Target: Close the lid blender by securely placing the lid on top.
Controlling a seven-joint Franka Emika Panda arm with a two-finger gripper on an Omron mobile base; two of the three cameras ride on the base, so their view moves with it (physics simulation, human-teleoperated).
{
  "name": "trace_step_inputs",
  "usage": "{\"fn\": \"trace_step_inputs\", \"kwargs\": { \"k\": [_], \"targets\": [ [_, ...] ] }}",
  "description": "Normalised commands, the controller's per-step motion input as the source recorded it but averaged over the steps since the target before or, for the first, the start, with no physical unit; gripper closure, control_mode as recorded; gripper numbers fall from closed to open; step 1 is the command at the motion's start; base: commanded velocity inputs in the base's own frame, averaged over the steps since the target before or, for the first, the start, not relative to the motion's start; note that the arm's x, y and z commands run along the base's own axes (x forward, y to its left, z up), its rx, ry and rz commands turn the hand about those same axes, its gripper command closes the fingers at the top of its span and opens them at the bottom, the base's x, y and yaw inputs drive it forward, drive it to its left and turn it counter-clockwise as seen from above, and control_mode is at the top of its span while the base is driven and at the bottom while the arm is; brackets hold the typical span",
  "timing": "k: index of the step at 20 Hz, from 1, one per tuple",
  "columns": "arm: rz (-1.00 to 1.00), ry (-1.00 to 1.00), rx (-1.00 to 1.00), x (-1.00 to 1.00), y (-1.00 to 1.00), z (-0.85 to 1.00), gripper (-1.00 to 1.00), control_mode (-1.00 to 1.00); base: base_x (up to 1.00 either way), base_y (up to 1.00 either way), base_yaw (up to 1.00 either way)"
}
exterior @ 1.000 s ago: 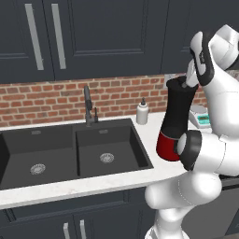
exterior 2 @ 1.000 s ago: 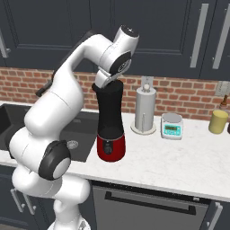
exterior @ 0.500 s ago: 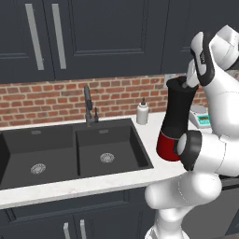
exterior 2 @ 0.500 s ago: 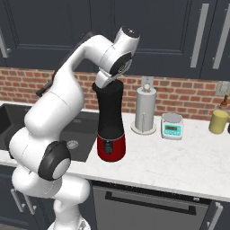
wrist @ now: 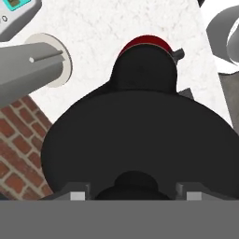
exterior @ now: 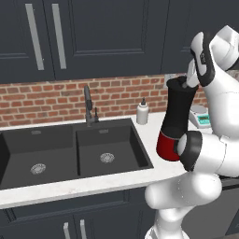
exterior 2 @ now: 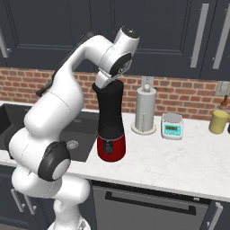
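The blender [exterior 2: 110, 121] stands on the counter, a tall black jar on a glossy red base [exterior: 165, 144]. The round black lid [wrist: 140, 140] lies flat across the jar's top, and in the right base view the lid [exterior 2: 108, 85] shows as a dark cap under my hand. My gripper [wrist: 132, 195] hovers right above it, pointing down at a clear slant. Its fingertips [wrist: 77, 196] stand open on either side of the small raised knob [wrist: 133, 183], with a narrow gap at each side. From the left, the gripper [exterior: 189, 84] sits at the jar's rim.
A paper towel holder [exterior 2: 145, 110] and a grey-and-teal scale [exterior 2: 172, 126] stand just right of the blender. A yellow jar [exterior 2: 218, 121] sits farther right. Left of the blender are a white soap bottle [exterior: 142, 112], a faucet [exterior: 87, 105] and a black double sink [exterior: 70, 149].
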Motion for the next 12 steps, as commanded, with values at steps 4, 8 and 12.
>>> {"fn": "trace_step_inputs", "kwargs": {
  "k": [4,8,12],
  "targets": [
    [0.00,0.00,0.00,0.00,-0.01,0.00,-1.00,-1.00,0.00,0.00,0.00],
    [0.00,-0.10,0.00,0.00,-0.09,0.21,-1.00,-1.00,0.00,0.00,0.00],
    [0.00,-0.25,0.00,-0.23,-0.03,0.44,-1.00,-1.00,0.00,0.00,0.00]
  ]
}}
